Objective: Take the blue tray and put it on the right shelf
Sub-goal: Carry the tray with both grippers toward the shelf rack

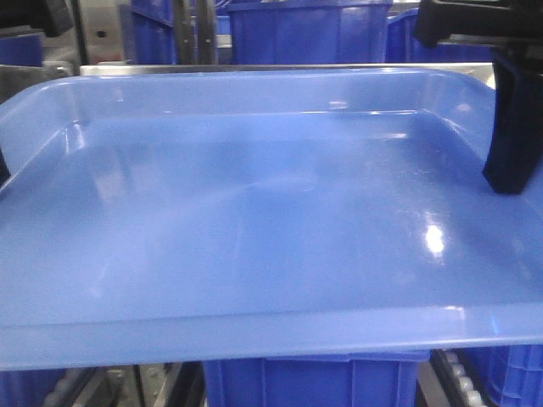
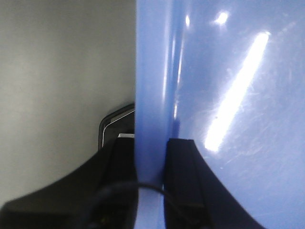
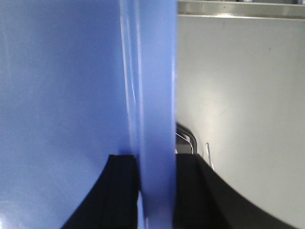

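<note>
The blue tray (image 1: 254, 220) fills the front view, level, held up by its two short sides. In the left wrist view my left gripper (image 2: 151, 143) is shut on the tray's flared rim (image 2: 150, 86), one black finger (image 2: 181, 157) inside the tray and one outside. In the right wrist view my right gripper (image 3: 156, 160) is shut on the opposite rim (image 3: 155, 86) the same way. Its inner finger (image 1: 515, 136) shows at the right of the front view. A shiny steel rail of the right shelf (image 1: 280, 68) runs just behind the tray's far edge.
Dark blue bins (image 1: 305, 30) stand behind the rail, and another bin (image 1: 314, 381) sits below the tray's near edge. Roller tracks (image 1: 462, 377) show at the bottom right, a perforated upright (image 1: 102, 34) at the top left. A flat grey surface (image 3: 238, 95) lies beyond the right rim.
</note>
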You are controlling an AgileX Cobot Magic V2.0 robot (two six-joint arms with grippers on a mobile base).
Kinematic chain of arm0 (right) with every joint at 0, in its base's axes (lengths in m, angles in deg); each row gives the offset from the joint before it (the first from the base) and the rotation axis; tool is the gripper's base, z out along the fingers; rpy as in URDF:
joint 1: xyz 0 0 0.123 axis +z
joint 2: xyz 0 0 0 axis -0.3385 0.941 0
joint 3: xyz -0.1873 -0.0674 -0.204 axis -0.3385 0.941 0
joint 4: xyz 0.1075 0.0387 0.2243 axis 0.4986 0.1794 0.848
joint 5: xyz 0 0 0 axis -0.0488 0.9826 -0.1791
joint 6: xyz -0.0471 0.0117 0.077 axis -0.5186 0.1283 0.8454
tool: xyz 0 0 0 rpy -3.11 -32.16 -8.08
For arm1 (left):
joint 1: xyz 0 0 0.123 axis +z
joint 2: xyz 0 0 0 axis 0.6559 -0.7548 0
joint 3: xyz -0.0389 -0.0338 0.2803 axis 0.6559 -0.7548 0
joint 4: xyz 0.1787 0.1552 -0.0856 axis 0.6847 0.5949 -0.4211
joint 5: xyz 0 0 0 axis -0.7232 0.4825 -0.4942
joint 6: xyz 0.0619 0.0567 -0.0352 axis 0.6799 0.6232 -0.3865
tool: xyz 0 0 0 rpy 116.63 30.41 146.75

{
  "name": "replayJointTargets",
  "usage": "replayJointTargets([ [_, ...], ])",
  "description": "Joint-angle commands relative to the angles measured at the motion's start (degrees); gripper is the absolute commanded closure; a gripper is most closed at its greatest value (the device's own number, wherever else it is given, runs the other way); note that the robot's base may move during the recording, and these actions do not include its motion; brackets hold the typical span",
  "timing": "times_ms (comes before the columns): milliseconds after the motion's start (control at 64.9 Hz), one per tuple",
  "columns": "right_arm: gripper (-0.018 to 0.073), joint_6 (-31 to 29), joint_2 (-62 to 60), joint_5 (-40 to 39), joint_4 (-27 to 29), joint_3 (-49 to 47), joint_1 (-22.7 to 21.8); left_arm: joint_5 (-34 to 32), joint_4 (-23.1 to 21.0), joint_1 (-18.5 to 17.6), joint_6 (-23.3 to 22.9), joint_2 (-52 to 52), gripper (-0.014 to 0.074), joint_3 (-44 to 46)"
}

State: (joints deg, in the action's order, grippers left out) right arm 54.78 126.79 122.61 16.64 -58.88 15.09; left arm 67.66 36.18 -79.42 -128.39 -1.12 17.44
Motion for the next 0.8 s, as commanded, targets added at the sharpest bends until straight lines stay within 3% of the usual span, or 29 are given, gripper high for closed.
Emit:
replayJointTargets([
  [0, 0.0412, 0.33, -1.58, -0.93, -0.6, -1.62, 0.02, -0.09, 0.43, -0.45, -1.13, 1.45, 0.0617, 1.42],
  [786, 0.0412, 0.33, -1.58, -0.93, -0.6, -1.62, 0.02, -0.09, 0.43, -0.45, -1.13, 1.45, 0.0617, 1.42],
])
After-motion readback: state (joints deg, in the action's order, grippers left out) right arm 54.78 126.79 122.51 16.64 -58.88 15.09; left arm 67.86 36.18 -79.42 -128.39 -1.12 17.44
